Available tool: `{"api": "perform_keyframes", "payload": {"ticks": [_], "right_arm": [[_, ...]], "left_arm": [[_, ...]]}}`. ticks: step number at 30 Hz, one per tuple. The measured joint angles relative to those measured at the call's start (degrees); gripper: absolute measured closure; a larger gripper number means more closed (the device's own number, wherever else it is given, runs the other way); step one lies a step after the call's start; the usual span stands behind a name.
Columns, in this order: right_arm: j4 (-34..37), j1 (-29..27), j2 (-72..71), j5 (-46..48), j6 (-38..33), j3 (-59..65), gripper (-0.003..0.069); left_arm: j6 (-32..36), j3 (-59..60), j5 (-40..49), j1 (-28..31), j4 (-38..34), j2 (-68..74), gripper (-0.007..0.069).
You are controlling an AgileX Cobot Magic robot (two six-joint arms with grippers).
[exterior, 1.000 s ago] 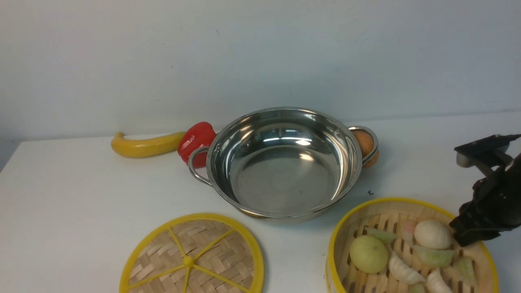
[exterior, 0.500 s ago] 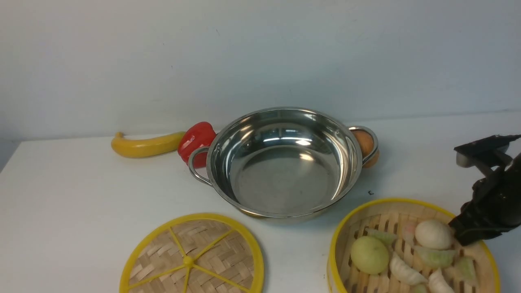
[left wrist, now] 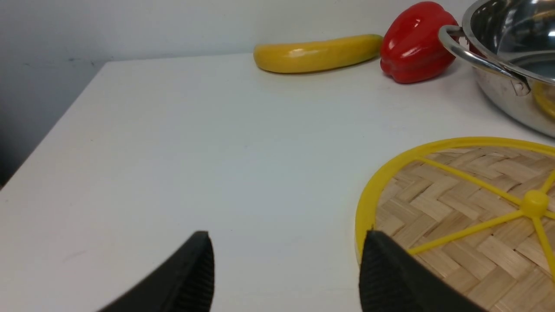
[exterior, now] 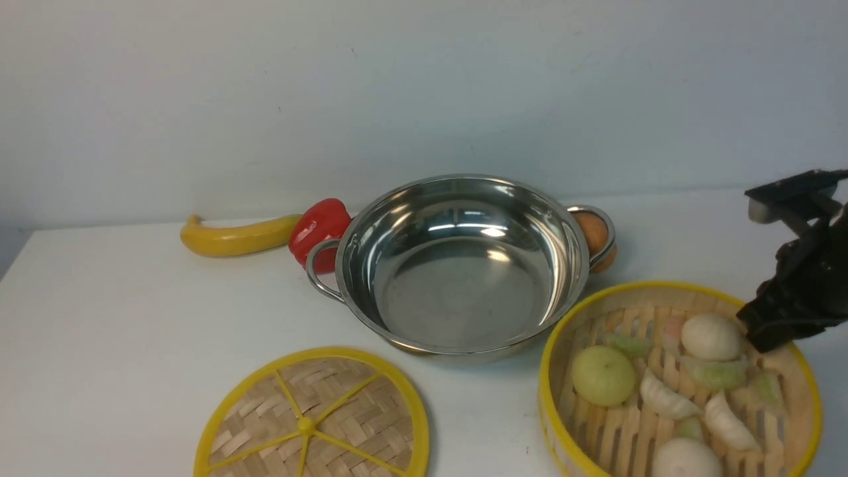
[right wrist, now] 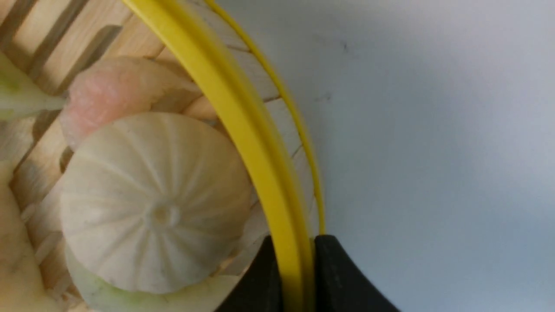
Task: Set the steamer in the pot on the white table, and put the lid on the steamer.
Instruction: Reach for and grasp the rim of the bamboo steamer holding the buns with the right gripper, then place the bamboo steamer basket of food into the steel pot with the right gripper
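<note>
Steamer (exterior: 544,377) being held at lower right of front view, yellow rim being clamped by right gripper (right wrist: 295,260) on its right edge. Empty pot (exterior: 571,265) lying up-left of steamer, at centre. Left gripper (left wrist: 286,268) jaws standing apart, gripping nothing, beside lid (exterior: 311,417) at lower left.

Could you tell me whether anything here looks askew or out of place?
The steamer: the right hand pinches its yellow rim at one spot only, so it seems to sit tilted, with loose buns and dumplings inside. Nothing is spilled.
</note>
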Motion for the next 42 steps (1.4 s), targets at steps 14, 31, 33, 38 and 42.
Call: {"api": "perform_keyframes", "payload": {"ticks": [14,31,33,38,42], "right_arm": [[-0.54,0.00,-0.88,10.42,1.18,-10.29,0.0575],[2.11,9.60,1.18,11.84,3.06,-26.84,0.0575],[2.16,10.30,2.51,11.88,4.11,-29.59,0.0575],[2.79,11.75,8.85,11.88,6.48,-40.15,0.0575],[3.53,12.51,14.50,11.90,7.51,-47.69,0.0575]], "left_arm": [[0.32,0.00,0.00,0.00,0.00,0.00,0.0205],[1.47,0.00,0.00,0.00,0.00,0.00,0.0205],[1.47,0.00,0.00,0.00,0.00,0.00,0.0205],[1.47,0.00,0.00,0.00,0.00,0.00,0.0205],[1.47,0.00,0.00,0.00,0.00,0.00,0.0205]]}}
